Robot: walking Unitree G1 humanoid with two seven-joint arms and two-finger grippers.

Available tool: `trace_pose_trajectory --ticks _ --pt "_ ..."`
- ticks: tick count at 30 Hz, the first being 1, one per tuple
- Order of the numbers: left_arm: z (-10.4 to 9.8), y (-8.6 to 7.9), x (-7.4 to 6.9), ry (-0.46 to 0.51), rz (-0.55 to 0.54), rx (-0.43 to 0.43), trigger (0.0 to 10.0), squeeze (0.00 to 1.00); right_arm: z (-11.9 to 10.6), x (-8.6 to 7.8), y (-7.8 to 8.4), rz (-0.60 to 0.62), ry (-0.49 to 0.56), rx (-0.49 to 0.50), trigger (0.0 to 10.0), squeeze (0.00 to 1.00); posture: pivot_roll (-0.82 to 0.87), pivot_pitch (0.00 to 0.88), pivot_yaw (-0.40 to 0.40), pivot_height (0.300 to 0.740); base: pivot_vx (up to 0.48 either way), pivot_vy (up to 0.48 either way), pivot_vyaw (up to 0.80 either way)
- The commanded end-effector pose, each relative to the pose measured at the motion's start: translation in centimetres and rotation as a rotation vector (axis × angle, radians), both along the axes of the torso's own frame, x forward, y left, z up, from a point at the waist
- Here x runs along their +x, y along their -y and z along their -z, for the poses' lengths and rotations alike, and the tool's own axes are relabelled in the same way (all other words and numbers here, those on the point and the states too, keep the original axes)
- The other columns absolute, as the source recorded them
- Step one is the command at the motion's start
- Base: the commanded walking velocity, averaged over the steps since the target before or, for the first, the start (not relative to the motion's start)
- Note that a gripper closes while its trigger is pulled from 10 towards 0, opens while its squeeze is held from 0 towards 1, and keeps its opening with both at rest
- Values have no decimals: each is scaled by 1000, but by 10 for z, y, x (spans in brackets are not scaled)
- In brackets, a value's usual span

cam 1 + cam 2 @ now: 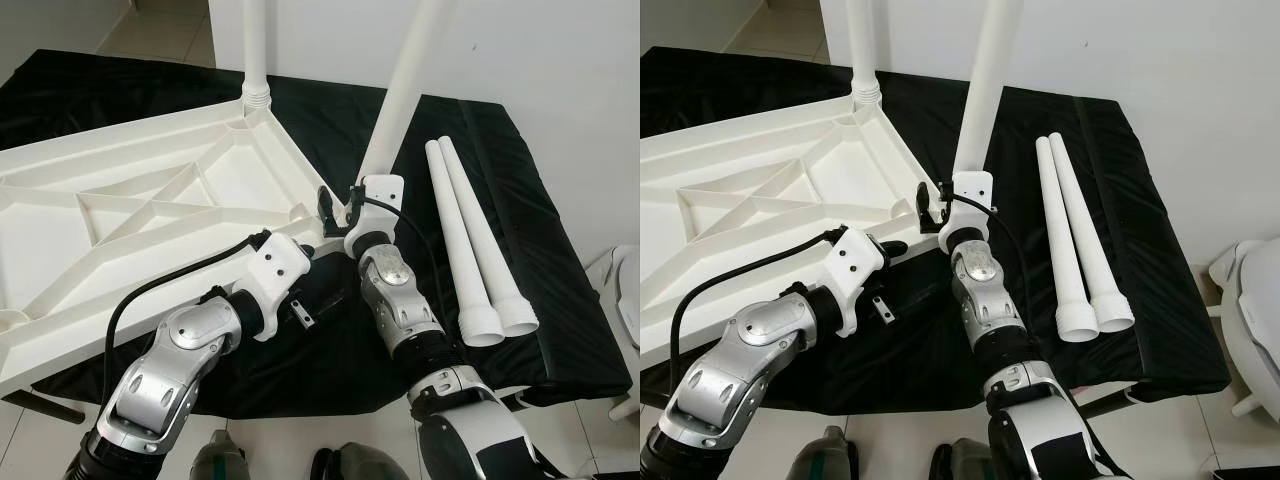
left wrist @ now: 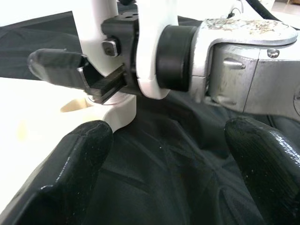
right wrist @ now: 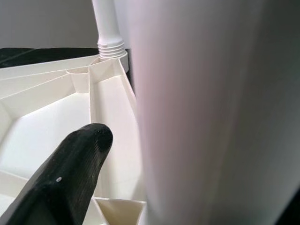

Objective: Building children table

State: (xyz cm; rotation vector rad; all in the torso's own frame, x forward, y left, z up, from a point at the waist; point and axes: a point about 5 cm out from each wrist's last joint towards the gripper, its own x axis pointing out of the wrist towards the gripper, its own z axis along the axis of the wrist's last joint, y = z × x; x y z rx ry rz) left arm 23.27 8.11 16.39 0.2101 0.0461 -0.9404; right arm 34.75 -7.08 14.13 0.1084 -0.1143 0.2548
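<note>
A white tabletop (image 1: pixel 120 215) lies upside down on a black-covered surface. One white leg (image 1: pixel 255 60) stands screwed into its far corner. A second leg (image 1: pixel 405 80) stands upright at the near right corner. My right gripper (image 1: pixel 345 205) is open at its lower end, just above the corner socket (image 2: pixel 117 110). My left gripper (image 2: pixel 168 164) is open just in front of that corner, low over the black cloth, with nothing between its fingers (image 2: pixel 70 173).
Two loose white legs (image 1: pixel 470 240) lie side by side on the black cloth (image 1: pixel 500 140) to the right. A white plastic object (image 1: pixel 625 290) stands on the floor at the far right. A white wall rises close behind.
</note>
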Motion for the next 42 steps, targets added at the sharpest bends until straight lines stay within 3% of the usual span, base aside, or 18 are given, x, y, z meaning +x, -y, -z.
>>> trace_pose_trajectory --ticks 1,2,3,7,17,23,36,37,38,39,40,42 --pt "-2 0 0 27 -43 3 10000 0 2 -2 6 -23 4 18 10000 1000 99 16 -103 740 0 0 0" --pt "-2 0 0 27 -43 3 10000 0 2 -2 6 -23 4 18 10000 1000 99 16 -103 740 0 0 0" --pt "-2 0 1 29 -43 3 10000 0 2 -2 11 -60 11 15 10000 0 99 16 -103 740 0 0 0" --pt "-2 1 2 32 -39 1 10000 0 0 3 32 -117 28 -32 10000 0 89 1 -107 740 0 0 0" --pt "-1 3 3 31 -23 8 10000 0 -7 17 56 -264 23 -113 10000 0 86 0 -95 740 0 0 0" --pt "-2 3 4 32 -20 12 10000 0 -4 20 57 -418 -22 -158 10000 0 88 2 -92 740 0 0 0" --pt "-4 4 6 39 -22 10 10000 0 -6 26 50 -521 -51 -179 10000 0 92 0 -85 740 0 0 0" --pt "-4 4 6 39 -21 10 10000 0 -7 27 50 -525 -50 -189 1451 0 94 0 -83 740 0 0 0" --pt "-4 4 6 40 -20 10 10000 0 -7 27 50 -527 -49 -196 1451 0 94 0 -83 740 0 0 0" --pt "-4 4 6 40 -19 10 10000 0 -7 28 51 -526 -52 -199 2392 0 94 2 -83 740 0 0 0" --pt "-4 4 5 39 -17 12 10000 0 -6 28 52 -524 -60 -198 0 0 94 2 -83 740 0 0 0" --pt "-4 4 5 39 -15 13 10000 0 -5 28 53 -522 -68 -199 0 0 94 2 -83 740 0 0 0"
